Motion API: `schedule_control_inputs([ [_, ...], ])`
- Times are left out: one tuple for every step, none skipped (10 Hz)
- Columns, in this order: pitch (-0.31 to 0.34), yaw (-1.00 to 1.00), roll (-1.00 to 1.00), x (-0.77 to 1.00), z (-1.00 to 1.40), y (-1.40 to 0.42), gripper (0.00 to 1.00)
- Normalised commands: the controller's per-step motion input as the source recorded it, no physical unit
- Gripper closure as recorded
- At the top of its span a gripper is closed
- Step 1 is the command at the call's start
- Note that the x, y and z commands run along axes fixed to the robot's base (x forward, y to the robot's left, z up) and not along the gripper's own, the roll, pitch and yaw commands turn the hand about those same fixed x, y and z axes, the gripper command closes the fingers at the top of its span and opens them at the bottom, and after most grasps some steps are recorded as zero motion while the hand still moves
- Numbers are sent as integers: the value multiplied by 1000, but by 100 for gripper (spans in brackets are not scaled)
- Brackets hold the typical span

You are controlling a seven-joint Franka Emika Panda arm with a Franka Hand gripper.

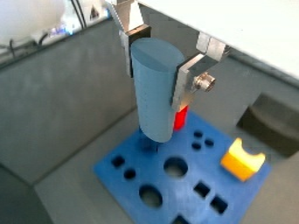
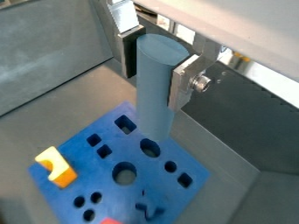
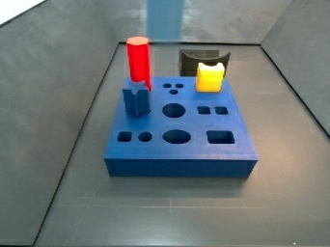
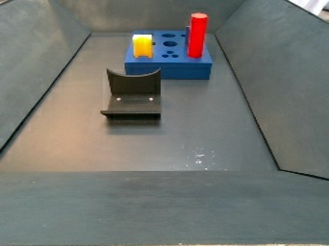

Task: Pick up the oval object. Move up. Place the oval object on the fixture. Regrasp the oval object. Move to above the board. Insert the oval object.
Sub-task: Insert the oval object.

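Observation:
My gripper is shut on the oval object, a tall grey-blue peg held upright by its upper end. It also shows in a wrist view with the gripper. The peg hangs above the board, a blue slab with shaped holes, over its part near the red peg. The board shows in both side views. Only the peg's lower end shows in a side view; the gripper is out of frame there. The black fixture stands empty on the floor behind the board.
A red peg and a short dark-blue star peg stand in the board. A yellow block sits on the board's corner, with the fixture behind it. Grey bin walls slope up around the floor.

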Motion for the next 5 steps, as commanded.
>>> schedule_control_inputs([
  [0,200,1,351,-1000,-346,100],
  [-4,106,16,237,-1000,-406,100],
  [-30,3,36,209,-1000,-454,100],
  [-47,-97,46,86,-1000,-149,100],
  [-114,0,54,-109,-1000,71,100],
])
